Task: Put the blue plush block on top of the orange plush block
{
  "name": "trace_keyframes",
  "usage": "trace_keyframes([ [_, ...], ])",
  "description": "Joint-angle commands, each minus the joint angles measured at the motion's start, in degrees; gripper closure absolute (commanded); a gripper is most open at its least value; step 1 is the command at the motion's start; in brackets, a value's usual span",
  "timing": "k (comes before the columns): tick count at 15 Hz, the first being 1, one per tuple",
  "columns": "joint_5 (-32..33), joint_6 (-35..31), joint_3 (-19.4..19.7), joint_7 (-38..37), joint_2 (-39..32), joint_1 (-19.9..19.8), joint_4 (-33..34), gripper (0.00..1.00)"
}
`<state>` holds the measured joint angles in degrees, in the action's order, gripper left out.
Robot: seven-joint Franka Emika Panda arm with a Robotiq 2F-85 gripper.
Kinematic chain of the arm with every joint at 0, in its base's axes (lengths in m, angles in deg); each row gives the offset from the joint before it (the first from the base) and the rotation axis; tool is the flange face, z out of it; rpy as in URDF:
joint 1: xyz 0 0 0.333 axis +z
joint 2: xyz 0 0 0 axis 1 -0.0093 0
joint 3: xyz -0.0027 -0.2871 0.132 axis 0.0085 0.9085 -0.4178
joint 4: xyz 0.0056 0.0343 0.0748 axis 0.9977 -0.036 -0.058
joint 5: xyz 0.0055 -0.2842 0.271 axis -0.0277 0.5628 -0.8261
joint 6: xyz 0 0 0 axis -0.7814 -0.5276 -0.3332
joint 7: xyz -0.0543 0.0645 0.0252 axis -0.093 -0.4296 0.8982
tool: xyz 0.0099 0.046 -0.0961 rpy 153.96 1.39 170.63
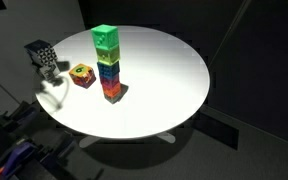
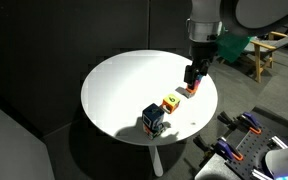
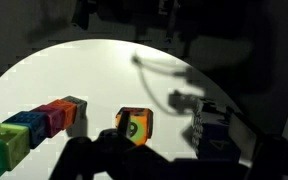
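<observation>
- Dark room. A round white tabletop (image 1: 169,75) is carrying all the objects.
- The blue plush block (image 3: 212,126) is sitting on top of another block close to the rim. It is near the orange plush block (image 3: 134,124) but apart from it, and nothing is resting on the orange one.
- A tall green-topped stack (image 1: 106,62) is standing just beyond the orange plush block, on the side away from the blue one.
- The end effector (image 2: 192,76) is hanging high up, away from the blue block, with its fingers spread apart and gripping nothing.
- Judgement: the gripper is still well away from the blue plush block, and the grasp is not yet made.
- For a clean grasp, I am advising:
  - centring over the block and squaring the fingers to two opposite faces;
  - descending straight and closing around the middle of the soft body so it is not squeezed out.
- For the transfer, I am advising:
  - lifting clear of the orange block's top;
  - keeping away from the tall stack, which looks easy to topple;
  - lowering flat with the faces aligned, and opening only once the block is seated.
</observation>
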<state>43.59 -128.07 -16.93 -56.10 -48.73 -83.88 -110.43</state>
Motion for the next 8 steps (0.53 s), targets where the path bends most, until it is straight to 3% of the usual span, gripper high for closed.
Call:
trace_keyframes([
  [1,-0.58,-0.68,1.53,1.71,-2.04,1.03,1.16,0.00],
  [8,-1.04,-7.43,2.55,5.43,-6.96,1.89,1.51,0.00],
])
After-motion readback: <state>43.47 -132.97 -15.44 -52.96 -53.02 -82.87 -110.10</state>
